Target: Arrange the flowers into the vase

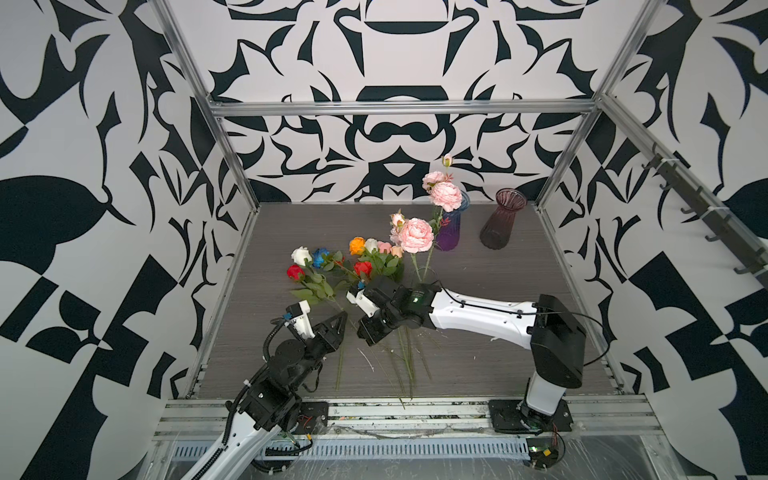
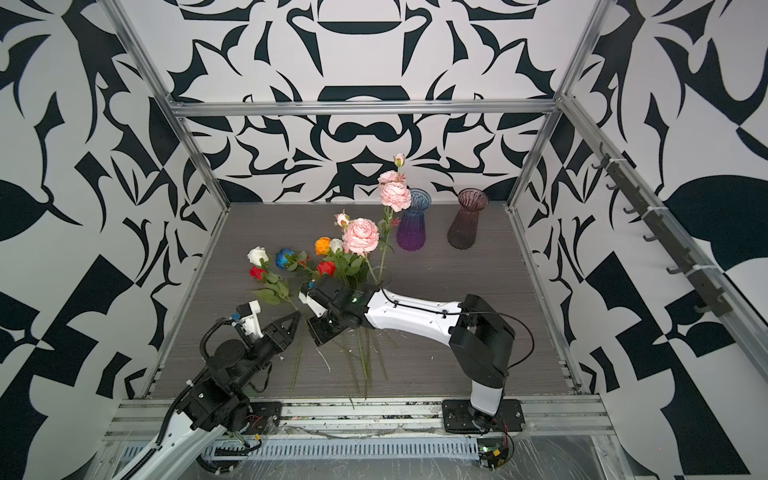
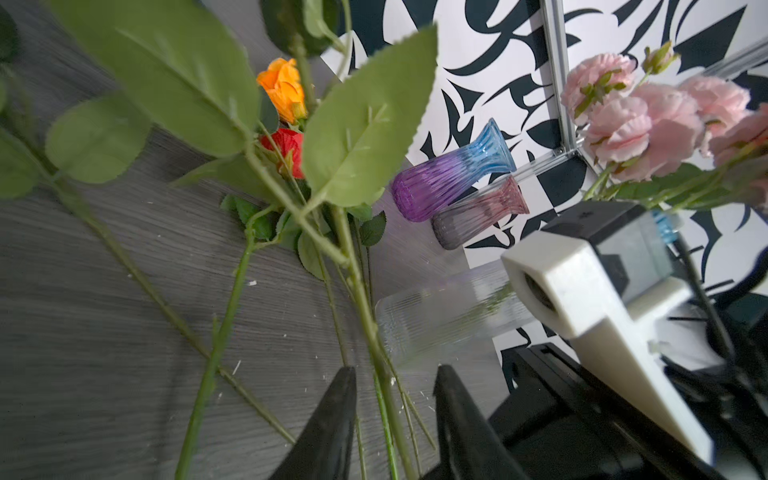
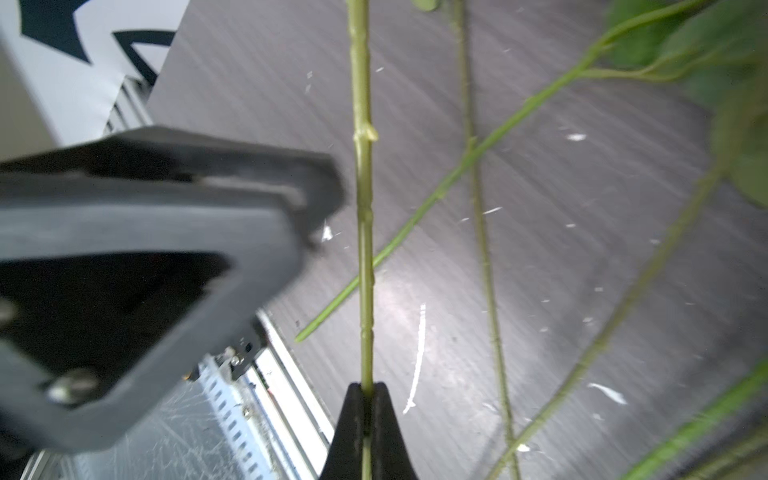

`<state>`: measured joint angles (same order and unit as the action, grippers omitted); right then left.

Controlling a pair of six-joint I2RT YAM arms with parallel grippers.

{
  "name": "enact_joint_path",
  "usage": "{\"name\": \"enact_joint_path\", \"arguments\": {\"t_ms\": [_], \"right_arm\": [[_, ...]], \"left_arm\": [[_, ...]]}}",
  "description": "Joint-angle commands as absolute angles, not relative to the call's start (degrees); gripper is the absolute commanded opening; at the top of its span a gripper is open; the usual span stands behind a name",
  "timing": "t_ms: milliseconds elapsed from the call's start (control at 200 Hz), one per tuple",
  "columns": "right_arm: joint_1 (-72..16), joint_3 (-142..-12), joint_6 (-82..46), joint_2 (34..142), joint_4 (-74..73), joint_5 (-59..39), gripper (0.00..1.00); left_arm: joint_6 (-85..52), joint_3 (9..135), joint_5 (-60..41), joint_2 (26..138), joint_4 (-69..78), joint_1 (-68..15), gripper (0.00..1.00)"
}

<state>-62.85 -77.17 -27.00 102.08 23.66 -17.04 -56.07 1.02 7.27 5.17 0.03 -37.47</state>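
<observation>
Both top views: flowers [image 1: 363, 268] mostly piled on the counter [image 1: 498, 291]; only two pink-flowered stems [image 1: 415, 235] stand in the clear vase [image 1: 428, 276]; right fingers [image 4: 376, 411] clamped on one stem [image 4: 365, 249], left fingers [image 3: 446, 382] apart astride stems [image 3: 374, 332]. Early stage, I'd say; most unplaced.
</observation>
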Motion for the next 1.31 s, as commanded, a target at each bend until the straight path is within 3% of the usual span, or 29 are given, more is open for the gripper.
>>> {"name": "enact_joint_path", "arguments": {"t_ms": [0,445,665,765,1185,1300], "right_arm": [[-63.7,-80.2,-26.6,101.6,22.1,-18.6,0.00],[-64.2,-77.4,-25.8,97.8,23.0,-14.9,0.00],[-64.2,-75.9,-25.5,96.5,23.2,-13.1,0.00],[-64.1,-75.6,-25.2,96.2,23.4,-12.6,0.00],[-64.2,-75.7,-24.0,95.9,25.0,-10.5,0.00],[-64.2,-75.3,-24.0,95.9,25.1,-10.6,0.00]], "left_arm": [[-53.5,-0.2,1.2,7.1,6.8,-36.9,0.39],[-56.5,-1.1,-14.1,14.4,16.8,-27.2,0.34],[-56.5,-1.7,-15.7,18.5,22.7,-27.0,0.17],[-56.5,-1.7,-15.7,18.2,22.5,-27.1,0.14],[-56.6,-1.6,-15.1,17.8,21.5,-27.1,0.17],[-56.6,-1.5,-14.9,17.7,21.3,-27.1,0.22]]}}
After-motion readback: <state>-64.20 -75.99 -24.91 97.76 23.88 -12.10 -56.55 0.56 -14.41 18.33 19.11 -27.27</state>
